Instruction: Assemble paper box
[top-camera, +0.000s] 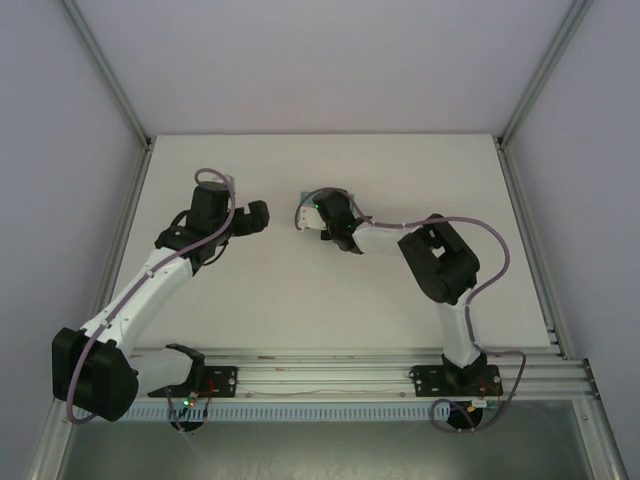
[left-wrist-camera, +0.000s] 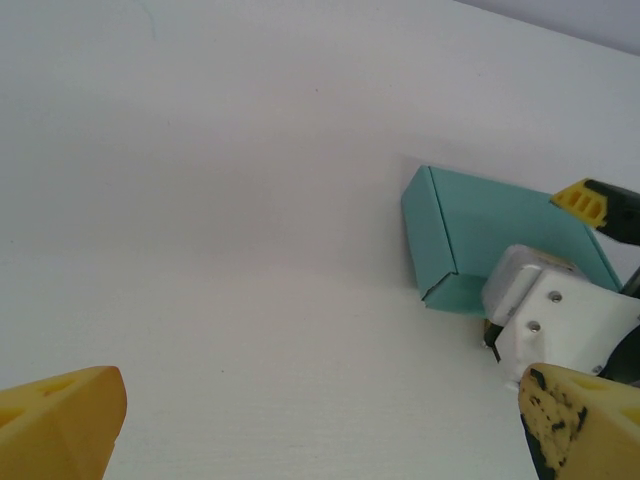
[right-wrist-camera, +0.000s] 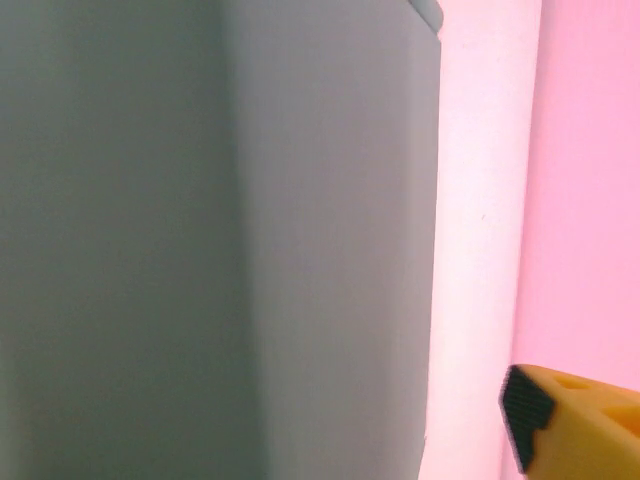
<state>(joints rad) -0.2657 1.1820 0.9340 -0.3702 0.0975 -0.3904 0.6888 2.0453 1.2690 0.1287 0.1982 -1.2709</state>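
Observation:
The paper box (left-wrist-camera: 490, 235) is a small folded teal box lying on the white table, to the upper right in the left wrist view. In the top view the box (top-camera: 303, 213) peeks out from under my right gripper (top-camera: 320, 218), which straddles it from above. Close up in the right wrist view, the box (right-wrist-camera: 220, 240) looks grey, and a strip of table separates its edge from one yellow fingertip (right-wrist-camera: 570, 425), so the jaws stand open. My left gripper (left-wrist-camera: 320, 430) hovers open to the left of the box, holding nothing. My left gripper (top-camera: 256, 216) sits a short way left of the right one.
The white table (top-camera: 330, 300) is fenced by aluminium posts at the back corners (top-camera: 520, 120) and a rail along the near edge (top-camera: 320, 375). Both arms reach in from that rail, their grippers close together near the table's middle.

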